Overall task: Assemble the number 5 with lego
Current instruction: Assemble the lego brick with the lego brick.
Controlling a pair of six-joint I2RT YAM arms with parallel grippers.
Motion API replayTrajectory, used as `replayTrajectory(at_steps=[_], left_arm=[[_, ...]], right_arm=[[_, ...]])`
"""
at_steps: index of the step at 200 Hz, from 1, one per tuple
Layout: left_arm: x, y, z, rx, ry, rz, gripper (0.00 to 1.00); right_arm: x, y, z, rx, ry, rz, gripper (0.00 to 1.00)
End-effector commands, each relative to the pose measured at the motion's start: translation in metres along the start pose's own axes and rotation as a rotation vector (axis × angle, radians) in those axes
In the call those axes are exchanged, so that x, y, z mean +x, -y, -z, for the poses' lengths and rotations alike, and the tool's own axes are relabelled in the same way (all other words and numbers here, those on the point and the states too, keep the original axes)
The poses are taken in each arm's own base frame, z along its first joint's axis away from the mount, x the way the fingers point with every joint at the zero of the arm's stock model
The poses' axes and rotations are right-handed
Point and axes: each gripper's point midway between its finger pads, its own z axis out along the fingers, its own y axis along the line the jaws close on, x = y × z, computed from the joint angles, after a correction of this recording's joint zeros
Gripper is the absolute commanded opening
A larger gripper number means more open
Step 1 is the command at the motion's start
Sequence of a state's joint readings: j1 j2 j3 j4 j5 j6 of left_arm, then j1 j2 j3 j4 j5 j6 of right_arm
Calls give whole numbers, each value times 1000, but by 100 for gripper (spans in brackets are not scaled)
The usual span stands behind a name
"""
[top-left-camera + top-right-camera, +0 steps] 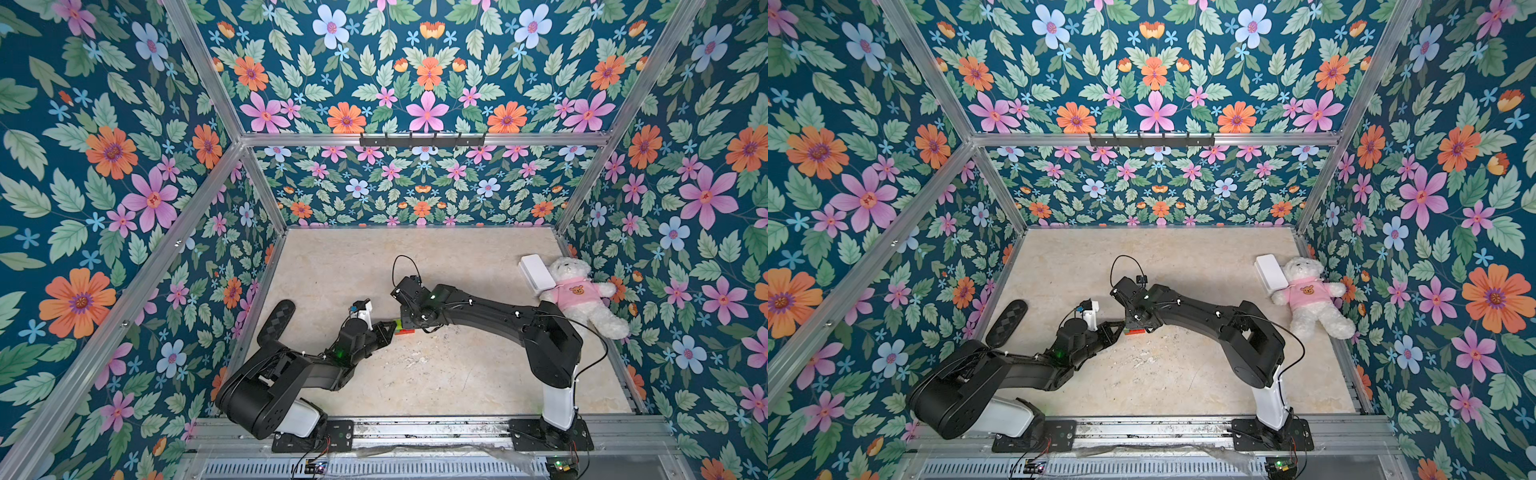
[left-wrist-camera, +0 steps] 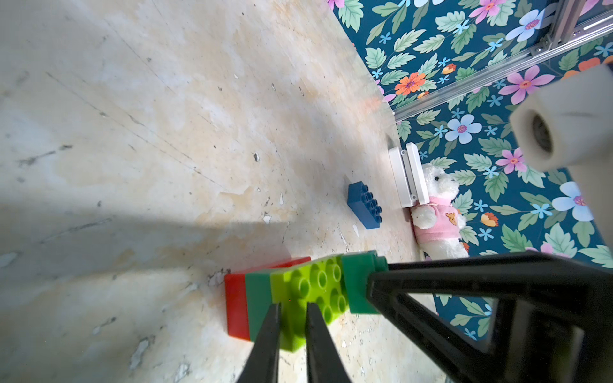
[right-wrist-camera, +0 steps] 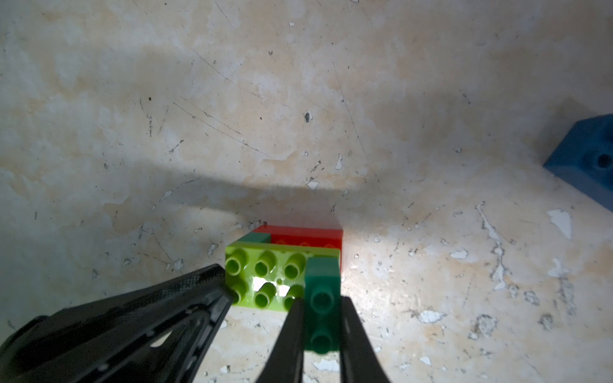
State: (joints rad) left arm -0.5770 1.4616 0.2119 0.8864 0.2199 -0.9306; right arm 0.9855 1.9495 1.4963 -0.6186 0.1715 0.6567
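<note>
A block of joined lego [image 1: 405,327] [image 1: 1133,331] stands upright mid-table: a red brick [image 2: 237,305], a dark-green brick [image 2: 258,295], a lime-green brick [image 2: 318,285] [image 3: 265,265], and an end dark-green brick [image 2: 356,285] [image 3: 321,275] against the lime studs. My left gripper [image 2: 293,308] is shut on the lime-green brick. My right gripper [image 3: 321,300] is shut on the end dark-green brick. A loose blue brick [image 2: 363,205] [image 3: 587,159] lies apart on the table, hidden under the right arm in both top views.
A white teddy [image 1: 582,295] in a pink shirt and a white box [image 1: 536,272] lie by the right wall. A black patterned paddle [image 1: 276,320] leans at the left wall. Both arms meet over the middle of the beige table [image 1: 436,374].
</note>
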Motion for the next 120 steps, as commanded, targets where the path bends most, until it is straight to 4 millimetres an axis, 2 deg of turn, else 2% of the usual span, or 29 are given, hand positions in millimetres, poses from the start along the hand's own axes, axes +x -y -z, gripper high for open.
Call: replayTrajectory(at_steps=[1,82,120], left_arm=[[32,-48,6,-192,-116,24,17],[33,-49,7,-195,-114,26,17],[32,-49,7,-197,-113,26,17]], right_arm=[[4,-1,-2,2,-16,3,0],[7,0,-7,19,-34,16,0],[4,-1,-3,13,-21,14,0]])
